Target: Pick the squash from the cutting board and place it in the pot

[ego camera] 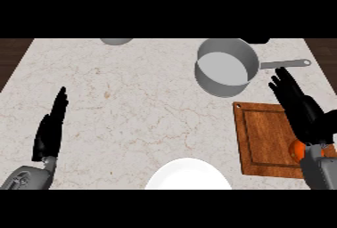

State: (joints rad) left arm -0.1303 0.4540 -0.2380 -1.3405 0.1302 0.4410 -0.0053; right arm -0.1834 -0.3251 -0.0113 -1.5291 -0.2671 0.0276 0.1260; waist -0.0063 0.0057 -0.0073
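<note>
The squash (pixel 298 150) shows only as a small orange patch on the wooden cutting board (pixel 263 138) at the right, mostly hidden under my right wrist. My right hand (pixel 299 104) hovers over the board's right side with its fingers straight, pointing up toward the pot, holding nothing. The grey pot (pixel 225 67) stands at the back right of the counter, its handle (pixel 284 64) pointing right; it looks hollow with nothing inside. My left hand (pixel 51 127) rests open at the left, fingers up.
A white plate (pixel 187 176) lies at the front edge, left of the board. A grey round object (pixel 117 41) peeks in at the back edge. Dark floor borders the counter at both upper corners.
</note>
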